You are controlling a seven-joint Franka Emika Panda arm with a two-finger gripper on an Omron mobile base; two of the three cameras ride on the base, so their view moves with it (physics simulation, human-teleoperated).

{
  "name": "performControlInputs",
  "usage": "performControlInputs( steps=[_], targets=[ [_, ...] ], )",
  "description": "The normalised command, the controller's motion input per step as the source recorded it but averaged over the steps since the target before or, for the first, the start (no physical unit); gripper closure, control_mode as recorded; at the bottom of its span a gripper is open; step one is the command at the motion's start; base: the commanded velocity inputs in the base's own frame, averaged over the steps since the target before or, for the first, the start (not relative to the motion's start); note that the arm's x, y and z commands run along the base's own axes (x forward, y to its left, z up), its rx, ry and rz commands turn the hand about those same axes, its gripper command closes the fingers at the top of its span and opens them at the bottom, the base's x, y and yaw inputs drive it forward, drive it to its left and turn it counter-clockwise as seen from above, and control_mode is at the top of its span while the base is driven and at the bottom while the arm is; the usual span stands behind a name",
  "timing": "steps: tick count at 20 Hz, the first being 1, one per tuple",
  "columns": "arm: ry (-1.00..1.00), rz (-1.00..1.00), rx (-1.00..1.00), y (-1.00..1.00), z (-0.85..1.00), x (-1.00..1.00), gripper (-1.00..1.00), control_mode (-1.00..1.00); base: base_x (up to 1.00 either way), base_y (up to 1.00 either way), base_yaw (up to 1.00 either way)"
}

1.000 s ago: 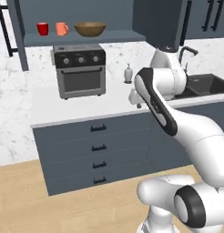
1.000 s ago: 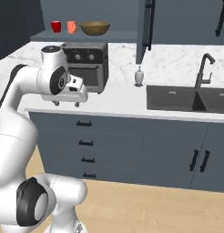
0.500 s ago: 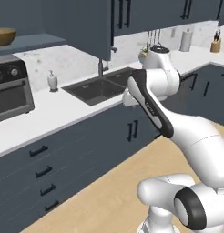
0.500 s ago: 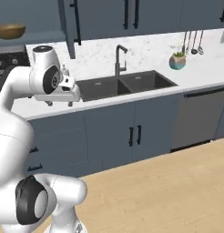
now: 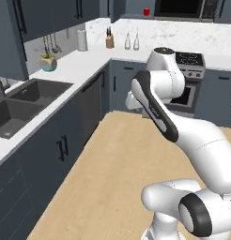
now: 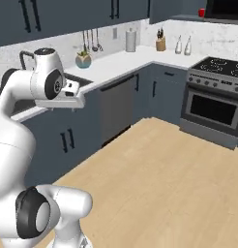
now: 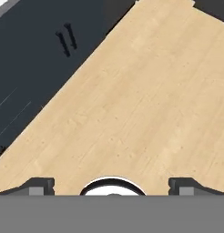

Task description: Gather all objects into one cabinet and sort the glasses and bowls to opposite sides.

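Observation:
One small red mug stands high on a shelf ledge beside a dark microwave at the far wall; the right base view has the same red mug at its top right. The orange mug, the other red mug, the wooden bowl and the shelf they stood on are out of view. My gripper is open, its two dark fingertips far apart with nothing between them, hanging over bare wooden floor. In the right base view my hand is level with the counter front, far from the mug.
A sink lies in the left counter, with a potted plant, a paper roll and a knife block further along. A stove stands at the far right. Open wooden floor lies between the counters.
The whole scene has swung across both base views as the base turned: from the toaster oven and mug shelf, past the sink, to the kitchen corner and stove. The arm keeps its pose.

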Motion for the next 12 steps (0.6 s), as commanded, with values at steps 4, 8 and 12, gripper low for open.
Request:
performControlInputs(
  steps=[4, 8, 12],
  targets=[
    [0.00, 0.00, 0.00, 0.00, 0.00, 0.00, -1.00, 1.00, 0.00, 0.00, -0.82],
    [0.00, 0.00, 0.00, 0.00, 0.00, 0.00, -1.00, 1.00, 0.01, 0.06, -0.43],
    [0.00, 0.00, 0.00, 0.00, 0.00, 0.00, -1.00, 1.00, 0.04, 0.03, -0.01]
  ],
)
